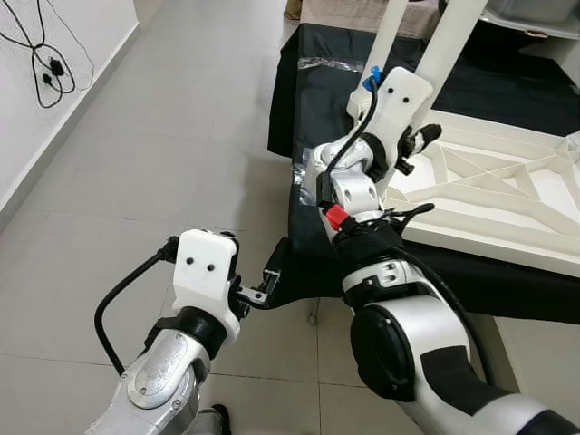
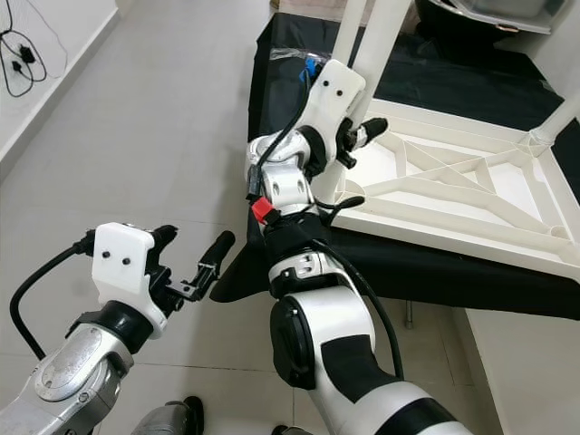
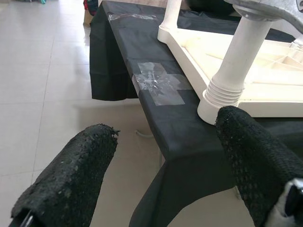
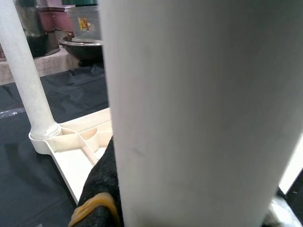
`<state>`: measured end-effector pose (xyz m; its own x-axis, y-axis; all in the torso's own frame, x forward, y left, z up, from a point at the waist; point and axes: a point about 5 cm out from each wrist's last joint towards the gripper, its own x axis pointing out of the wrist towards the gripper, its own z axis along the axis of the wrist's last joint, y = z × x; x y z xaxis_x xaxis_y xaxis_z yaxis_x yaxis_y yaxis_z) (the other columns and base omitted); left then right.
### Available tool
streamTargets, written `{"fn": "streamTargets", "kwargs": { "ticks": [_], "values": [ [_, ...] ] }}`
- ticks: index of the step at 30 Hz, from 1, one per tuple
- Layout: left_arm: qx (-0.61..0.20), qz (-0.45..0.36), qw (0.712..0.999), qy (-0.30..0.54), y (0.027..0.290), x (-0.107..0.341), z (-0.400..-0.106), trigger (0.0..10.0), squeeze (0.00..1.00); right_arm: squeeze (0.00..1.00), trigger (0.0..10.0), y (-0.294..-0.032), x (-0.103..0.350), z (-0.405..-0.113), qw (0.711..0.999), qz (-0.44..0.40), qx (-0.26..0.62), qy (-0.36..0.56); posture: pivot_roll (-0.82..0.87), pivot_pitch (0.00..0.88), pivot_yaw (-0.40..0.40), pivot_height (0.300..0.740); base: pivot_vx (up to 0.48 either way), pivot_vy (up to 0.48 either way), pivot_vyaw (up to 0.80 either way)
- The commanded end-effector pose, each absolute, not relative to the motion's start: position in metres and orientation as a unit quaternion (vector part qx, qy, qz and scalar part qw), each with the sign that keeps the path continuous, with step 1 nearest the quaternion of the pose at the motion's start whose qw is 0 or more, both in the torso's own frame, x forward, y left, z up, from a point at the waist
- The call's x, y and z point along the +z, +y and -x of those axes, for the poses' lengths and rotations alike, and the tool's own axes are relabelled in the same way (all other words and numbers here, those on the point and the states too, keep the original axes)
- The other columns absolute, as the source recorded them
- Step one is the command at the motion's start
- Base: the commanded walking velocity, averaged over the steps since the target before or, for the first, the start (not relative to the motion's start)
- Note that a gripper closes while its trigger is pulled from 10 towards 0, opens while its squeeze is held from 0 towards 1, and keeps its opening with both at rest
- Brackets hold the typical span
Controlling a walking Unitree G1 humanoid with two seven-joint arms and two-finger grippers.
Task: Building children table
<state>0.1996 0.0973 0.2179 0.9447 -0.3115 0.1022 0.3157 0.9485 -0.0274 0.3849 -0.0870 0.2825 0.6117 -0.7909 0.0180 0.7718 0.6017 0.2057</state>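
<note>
A white children's table top (image 1: 489, 195) lies upside down on a black cloth (image 1: 304, 100). Two white legs (image 1: 453, 45) stand up from its left corners. My right gripper (image 2: 358, 136) is partway up the thicker leg (image 4: 189, 113) and is shut on it, with one black finger (image 4: 102, 184) pressed against its side. That leg's threaded foot (image 3: 226, 90) sits in the corner socket. My left gripper (image 3: 165, 165) is open and holds nothing. It hangs a little above table height over the floor, just off the cloth's near corner.
A clear tape patch (image 3: 158, 82) is stuck on the cloth near the table's corner. Tiled floor (image 1: 163, 145) stretches to my left, up to a wall with hanging cables (image 1: 45, 63). Bowls and containers (image 4: 85, 42) stand behind the table.
</note>
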Motion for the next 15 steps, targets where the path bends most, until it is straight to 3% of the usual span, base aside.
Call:
{"fn": "streamTargets", "kwargs": {
  "ticks": [1, 9, 10, 12, 13, 15],
  "values": [
    [-0.162, 0.021, 0.986, -0.042, 0.0962, 0.215, -0.1988, 10.0, 0.0, 0.0, 10.0, -0.0999, 0.2141, -0.3838, 0.876, -0.086, -0.465, 0.097, 0.16, 0.247, -0.093, 0.74, 0.0, 0.0, 0.0],
    [-0.163, 0.021, 0.985, -0.042, 0.0954, 0.2143, -0.1987, 10.0, 0.0, 0.0, 10.0, -0.0977, 0.2124, -0.3852, 0.882, -0.096, -0.453, 0.09, 0.16, 0.236, -0.09, 0.74, 0.0, 0.0, 0.0],
    [-0.163, 0.021, 0.986, -0.042, 0.0955, 0.2142, -0.1987, 10.0, 0.0, 0.66, 10.0, -0.0972, 0.2132, -0.3853, 0.883, -0.096, -0.451, 0.086, 0.16, 0.235, -0.09, 0.74, 0.0, 0.0, 0.0],
    [-0.163, 0.021, 0.986, -0.042, 0.0956, 0.2141, -0.1987, 10.0, 0.0, 0.66, 10.0, -0.0969, 0.2138, -0.3853, 0.884, -0.096, -0.45, 0.083, 0.16, 0.235, -0.09, 0.74, 0.0, 0.0, 0.0],
    [-0.163, 0.02, 0.986, -0.042, 0.0955, 0.2142, -0.1984, 10.0, 0.0, 1.0, 10.0, -0.0963, 0.217, -0.3859, 0.886, -0.091, -0.448, 0.072, 0.16, 0.235, -0.09, 0.74, 0.0, 0.0, 0.0],
    [-0.163, 0.02, 0.986, -0.041, 0.0954, 0.2138, -0.1983, 10.0, 0.0, 1.0, 10.0, -0.0952, 0.219, -0.3864, 0.889, -0.091, -0.445, 0.067, 0.16, 0.228, -0.089, 0.74, 0.0, 0.0, 0.0]
  ]
}}
